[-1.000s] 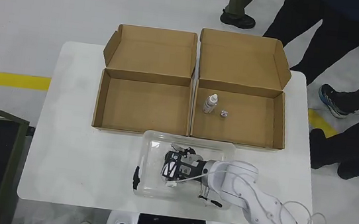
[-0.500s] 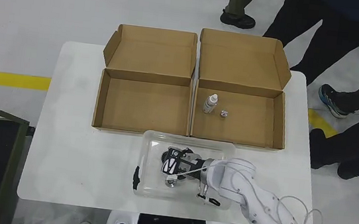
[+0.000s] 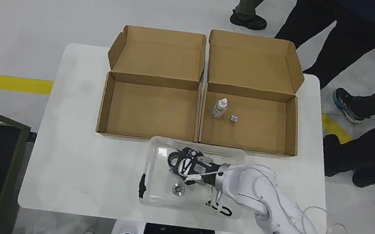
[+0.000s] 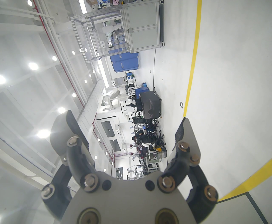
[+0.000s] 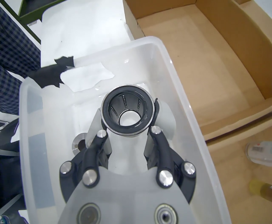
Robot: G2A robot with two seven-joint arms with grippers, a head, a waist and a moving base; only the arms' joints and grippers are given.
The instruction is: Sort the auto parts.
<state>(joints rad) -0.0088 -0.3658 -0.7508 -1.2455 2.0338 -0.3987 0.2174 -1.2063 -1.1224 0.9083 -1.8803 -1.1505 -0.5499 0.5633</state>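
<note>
Right gripper [image 3: 181,162] has risen a little inside the clear bin [image 3: 226,148] since 1 s ago, taking the linear bearing [image 3: 176,159] with it. A small flanged metal disc [image 3: 178,190] now shows on the bin floor, just at 6 o'clock of the gripper.

Right wrist view: the fingers [image 5: 156,110] pinch the bearing [image 5: 127,110] by its outer sleeve. Its open bore faces the camera, with ball rows visible inside. The disc [image 5: 78,145] lies below, apart from the bearing. Torn black tape [image 5: 50,74] sticks on the bin's 9 o'clock wall.

The bin sits at 6 o'clock on the white bench [image 3: 80,140]. 2 open cardboard boxes stand side by side past it, touching each other:
- 11 o'clock box [image 3: 150,109].
- 1 o'clock box [image 3: 263,126], holding a small bottle [image 3: 219,107] and, just beside it, a small round part [image 3: 235,118].

Left gripper [image 4: 125,131] has its fingers spread wide and points out at the hall.
</note>
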